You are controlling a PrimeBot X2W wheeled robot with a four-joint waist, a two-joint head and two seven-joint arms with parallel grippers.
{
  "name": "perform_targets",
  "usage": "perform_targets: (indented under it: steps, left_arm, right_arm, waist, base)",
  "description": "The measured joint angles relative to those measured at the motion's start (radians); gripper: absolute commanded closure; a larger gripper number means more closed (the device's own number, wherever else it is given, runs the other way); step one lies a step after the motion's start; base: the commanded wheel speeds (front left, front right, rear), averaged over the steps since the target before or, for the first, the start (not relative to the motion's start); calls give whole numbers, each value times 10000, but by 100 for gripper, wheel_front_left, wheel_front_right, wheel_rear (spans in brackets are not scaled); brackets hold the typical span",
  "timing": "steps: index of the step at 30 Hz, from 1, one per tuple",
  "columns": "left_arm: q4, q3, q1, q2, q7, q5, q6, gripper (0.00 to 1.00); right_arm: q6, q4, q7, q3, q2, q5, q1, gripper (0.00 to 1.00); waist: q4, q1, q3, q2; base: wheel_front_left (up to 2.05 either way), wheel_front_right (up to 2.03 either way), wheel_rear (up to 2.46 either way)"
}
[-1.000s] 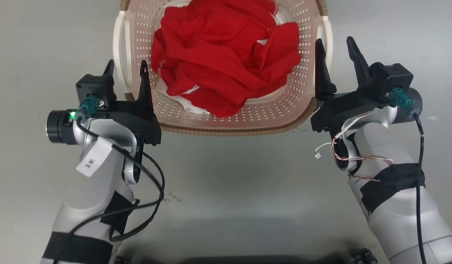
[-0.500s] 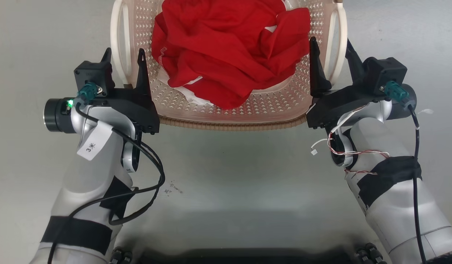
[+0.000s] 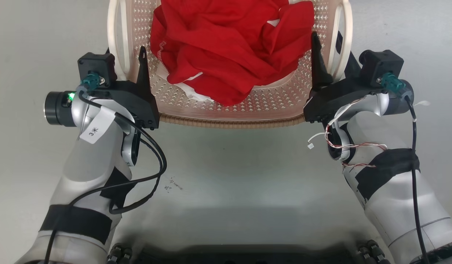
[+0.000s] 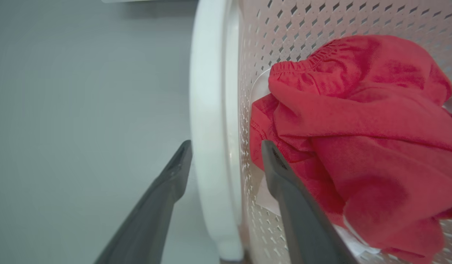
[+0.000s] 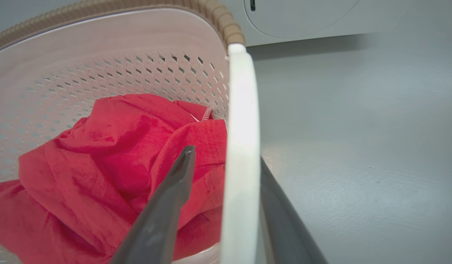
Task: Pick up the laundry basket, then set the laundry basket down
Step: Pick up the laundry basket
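The laundry basket (image 3: 270,104) sits on the grey floor at the top middle of the head view, pale pink and perforated, with a brown woven-look rim. A crumpled red garment (image 3: 229,44) lies inside it. My left gripper (image 3: 125,55) is open and straddles the white left handle (image 4: 211,128), one finger outside it and one inside the basket wall. My right gripper (image 3: 332,44) is open too, astride the white right handle (image 5: 240,128). Its inner finger hangs over the red garment (image 5: 119,165) and its outer finger is partly hidden behind the handle.
The grey floor (image 3: 226,172) spreads all around the basket. A white washing machine front (image 5: 303,14) stands beyond the basket's far rim. My dark base (image 3: 248,256) runs along the bottom of the head view.
Both grippers have moved down at the basket's sides, so each handle now lies deeper between the fingers. The left finger spacing looks nearly unchanged, but the right fingers are closer together. The view has shifted a little.
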Motion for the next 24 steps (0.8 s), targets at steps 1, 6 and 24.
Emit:
perform_targets:
  steps: [1, 6, 24]
  left_arm:
    - [61, -19, -14, 0, 0, 0, -8, 47]
    - [337, -171, -209, -2, -10, 0, -199, 100]
    - [1360, -430, -372, -100, -278, -136, -433, 100]
  right_arm:
    - [-38, 25, -2, 13, -6, 42, -50, 43]
    - [-52, 242, -27, 90, -50, 174, -188, 76]
    - [-222, 1070, -23, 497, -36, 809, -227, 100]
  waist:
    - [1, 0, 13, 0]
    - [6, 0, 61, 0]
    - [-26, 0, -432, -1]
  base:
    - [0, 0, 0]
    - [0, 0, 0]
    - [0, 0, 0]
